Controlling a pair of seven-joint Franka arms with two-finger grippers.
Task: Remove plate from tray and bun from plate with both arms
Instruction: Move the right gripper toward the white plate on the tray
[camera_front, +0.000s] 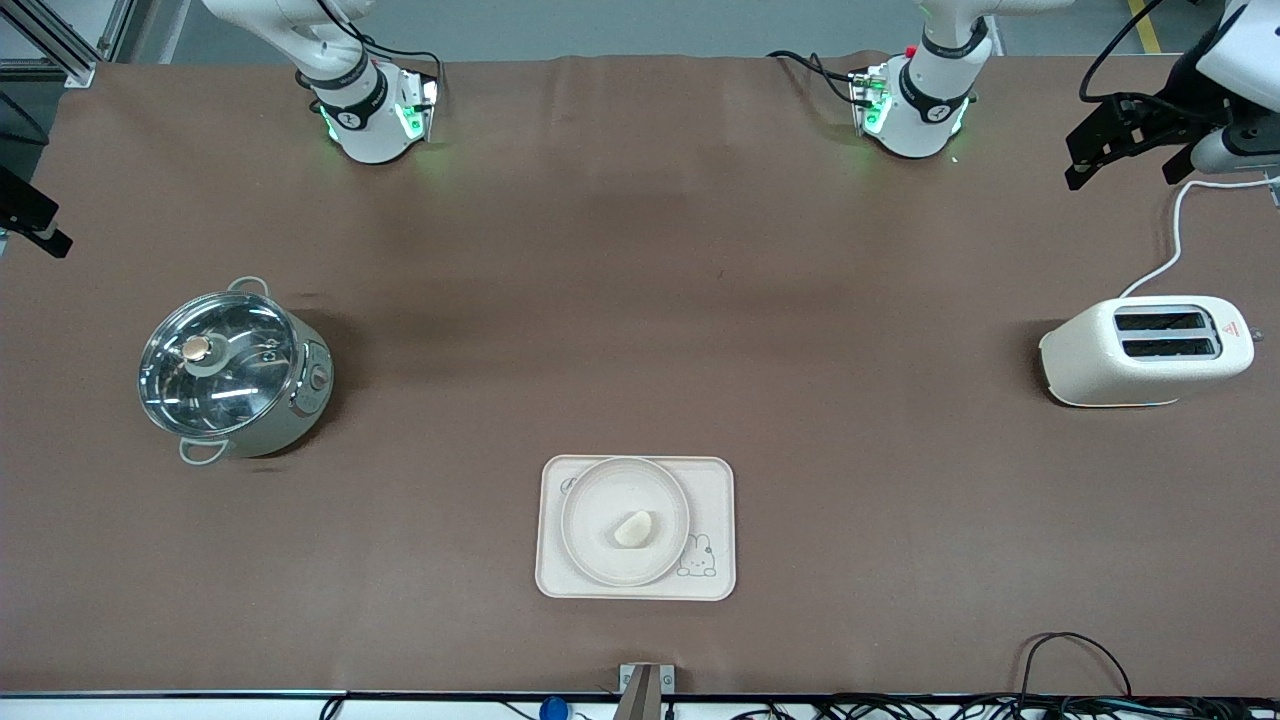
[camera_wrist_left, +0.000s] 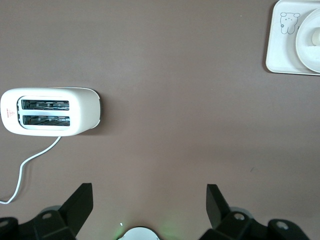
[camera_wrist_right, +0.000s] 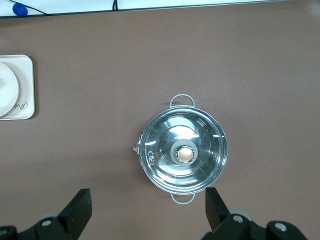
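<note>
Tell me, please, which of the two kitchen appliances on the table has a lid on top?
The pot, toward the right arm's end, wears a glass lid; the toaster has two open slots instead.

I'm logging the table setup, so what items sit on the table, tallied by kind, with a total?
Appliances: 2, the lidded pot and the toaster.
Serving ware: 2, the tray and the plate on it.
Food: 1, the bun on the plate.
Total: 5.
</note>
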